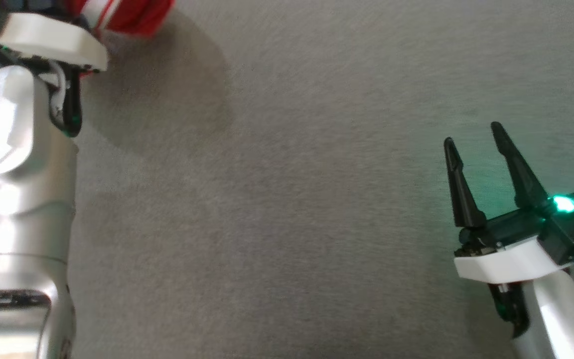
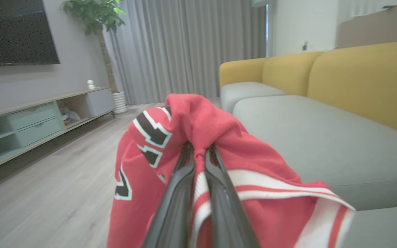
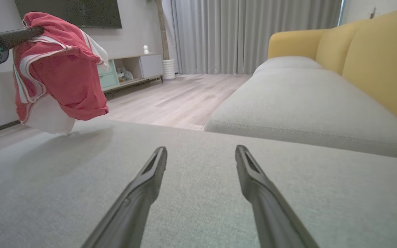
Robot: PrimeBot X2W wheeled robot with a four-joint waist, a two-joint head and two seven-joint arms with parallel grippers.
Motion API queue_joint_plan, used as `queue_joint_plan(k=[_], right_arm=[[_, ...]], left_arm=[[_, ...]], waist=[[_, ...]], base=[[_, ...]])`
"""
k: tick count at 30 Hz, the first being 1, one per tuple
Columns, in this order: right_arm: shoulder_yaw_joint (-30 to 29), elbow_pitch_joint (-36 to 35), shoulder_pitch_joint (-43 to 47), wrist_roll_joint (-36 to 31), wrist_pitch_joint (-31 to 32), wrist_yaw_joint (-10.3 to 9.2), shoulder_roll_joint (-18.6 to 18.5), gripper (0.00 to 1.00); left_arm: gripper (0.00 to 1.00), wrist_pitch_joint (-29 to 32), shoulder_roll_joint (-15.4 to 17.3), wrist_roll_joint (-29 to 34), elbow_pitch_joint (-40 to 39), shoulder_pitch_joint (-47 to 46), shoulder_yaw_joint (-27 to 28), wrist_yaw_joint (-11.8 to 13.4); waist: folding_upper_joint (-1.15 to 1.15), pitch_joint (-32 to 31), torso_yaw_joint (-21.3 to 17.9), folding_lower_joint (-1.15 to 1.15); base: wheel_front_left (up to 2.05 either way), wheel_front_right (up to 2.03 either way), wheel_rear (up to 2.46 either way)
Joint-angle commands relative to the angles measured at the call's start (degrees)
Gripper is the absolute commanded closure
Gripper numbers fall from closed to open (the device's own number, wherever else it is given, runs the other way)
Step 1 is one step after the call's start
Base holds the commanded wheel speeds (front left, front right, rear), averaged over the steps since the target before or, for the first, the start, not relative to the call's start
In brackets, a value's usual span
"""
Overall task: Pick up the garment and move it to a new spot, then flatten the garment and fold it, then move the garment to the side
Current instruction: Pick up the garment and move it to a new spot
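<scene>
The garment (image 2: pixel 198 127) is a red jersey with white and red striped trim and dark lettering. My left gripper (image 2: pixel 198 151) is shut on a bunched fold of it. In the right wrist view the garment (image 3: pixel 60 72) hangs from those fingers, lifted off the grey cushion, its lowest white edge close above the surface. A corner of the garment (image 1: pixel 127 15) peeks out at the top left of the head view, beyond my left wrist. Low over the cushion on the right, my right gripper (image 1: pixel 471 133) stands open with nothing between its fingers (image 3: pixel 153 165).
The work surface is a wide grey couch cushion (image 1: pixel 287 199). A yellow backrest (image 3: pixel 384 58) runs along the right. Beyond the cushion's edge lie a wooden floor (image 3: pixel 174 100), a low TV console (image 2: pixel 40 117), a potted plant (image 2: pixel 98 20) and grey curtains (image 2: pixel 191 44).
</scene>
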Motion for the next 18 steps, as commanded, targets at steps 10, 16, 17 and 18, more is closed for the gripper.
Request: queue_joint_plan(k=[10, 16, 17, 18], right_arm=[[-0.9, -0.6, 2.2, 1.5, 0.0, 0.37, 6.2, 0.00], [-1.1, -0.9, 2.9, 1.9, 0.0, 0.37, 7.6, 0.00], [-1.1, -1.0, 2.7, 2.0, 0.0, 0.37, 7.8, 0.00], [-1.1, -1.0, 2.5, 2.0, 0.0, 0.37, 7.9, 0.00]], left_arm=[[1.00, 15.8, -0.8, -4.2, -27.8, 9.4, -11.4, -2.7], [1.00, 18.0, -2.8, -7.1, -31.5, 18.1, -21.5, -2.8], [1.00, 17.4, -3.0, -8.2, -31.0, 19.3, -23.5, -2.8], [1.00, 16.3, -3.2, -8.9, -30.3, 20.2, -25.4, -2.8]], waist=[[0.00, -11.0, -15.1, 0.01], [0.00, -9.6, -21.9, 0.01], [0.00, -8.8, -23.0, 0.01], [0.00, -8.2, -23.8, 0.01]], base=[[0.00, 0.00, 0.00], [0.00, 0.00, 0.00], [0.00, 0.00, 0.00], [0.00, 0.00, 0.00]])
